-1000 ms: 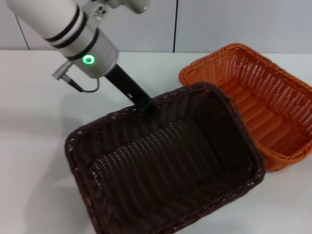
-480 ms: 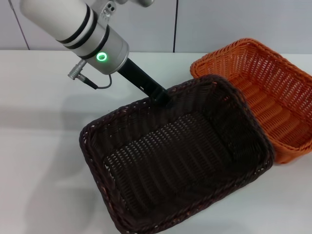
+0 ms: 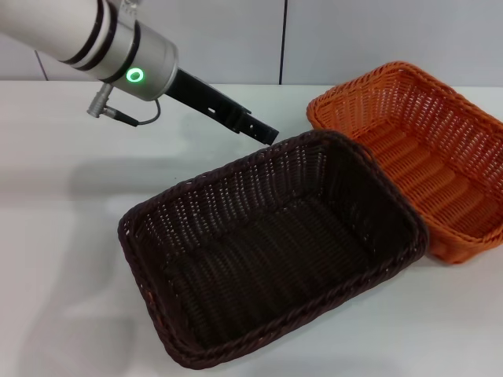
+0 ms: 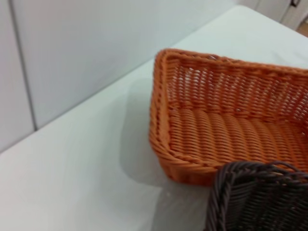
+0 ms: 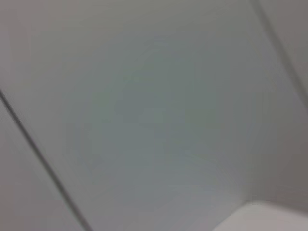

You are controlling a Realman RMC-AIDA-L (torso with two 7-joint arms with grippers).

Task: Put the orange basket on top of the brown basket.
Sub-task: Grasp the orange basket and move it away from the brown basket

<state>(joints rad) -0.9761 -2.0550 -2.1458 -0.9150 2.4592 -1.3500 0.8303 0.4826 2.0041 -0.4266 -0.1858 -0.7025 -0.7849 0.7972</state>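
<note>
You have a white table [image 3: 63, 236] carrying both baskets. The brown basket [image 3: 275, 251] sits front and centre in the head view, upright, resting flat on the table. The orange basket [image 3: 428, 169] sits behind it toward your right side, also upright on the table; the two rims look touching or nearly so where the brown corner overlaps the orange side, and the left wrist view shows the orange basket [image 4: 226, 125] with the brown rim [image 4: 260, 197] crowding its near corner.

The left gripper [image 3: 263, 132] hovers just above and behind the brown basket's far rim, not gripping anything; fingers are partly open, empty. The right gripper is not in view; its wrist camera sees only wall.

Judging from this, the stacking has not begun. Risks:
- The orange basket is on the far side from the left arm, so a reach across may catch the brown rim and drag it.
- The baskets are pressed close, so lifting orange may snag the woven brown rim and tip or shove it.
- A pinch on one sloped openwork wall may let the orange basket swing or slip.
- The baskets are angled differently, so orange may land skewed and perch on the rim.
</note>
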